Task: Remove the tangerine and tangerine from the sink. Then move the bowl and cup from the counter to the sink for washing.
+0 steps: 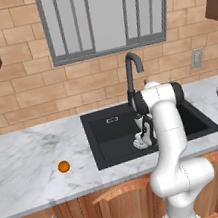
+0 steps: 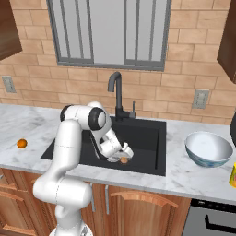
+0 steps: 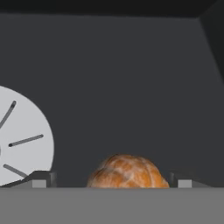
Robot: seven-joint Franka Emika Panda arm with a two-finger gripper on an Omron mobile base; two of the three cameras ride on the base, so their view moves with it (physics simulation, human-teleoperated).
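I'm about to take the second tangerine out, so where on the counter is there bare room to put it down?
Bare marble lies left of the sink, around the bright tangerine. Right of the sink is crowded: the bowl and cup.

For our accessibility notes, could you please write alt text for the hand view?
A dull orange tangerine sits on the black sink floor between the open gripper fingertips. The round silver drain lies to its left in the picture.
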